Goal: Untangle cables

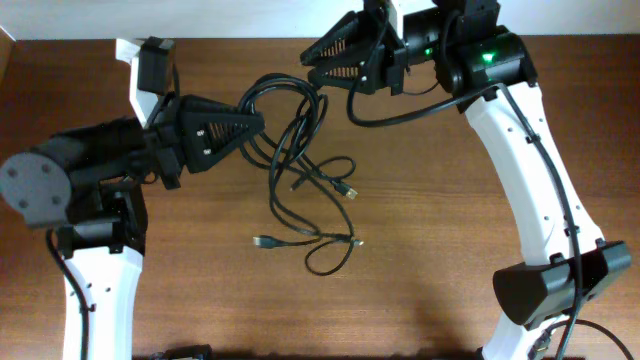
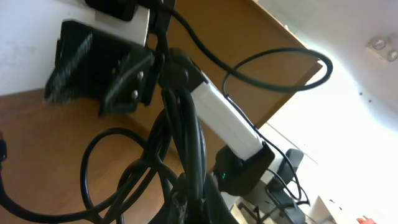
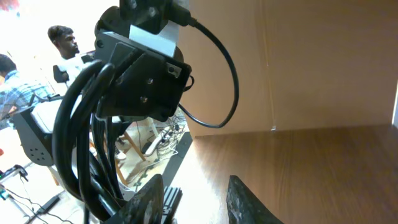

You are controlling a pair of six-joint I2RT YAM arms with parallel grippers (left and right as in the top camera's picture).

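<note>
The cables are thin black cords. They run from a looped bunch at the table's back middle down to loose loops and small plug ends hanging above the wood. My left gripper is shut on the upper bunch. In the left wrist view several strands pass straight between its jaws. My right gripper hovers just right of that bunch, close to the left gripper's tip. It is partly open, and only bare table shows in its gap. The cords hang beside its left finger, outside the gap.
The table's back edge meets a white wall right behind both grippers. The thicker black robot cable loops off the right arm's wrist. The white arm links stand at the left and right sides.
</note>
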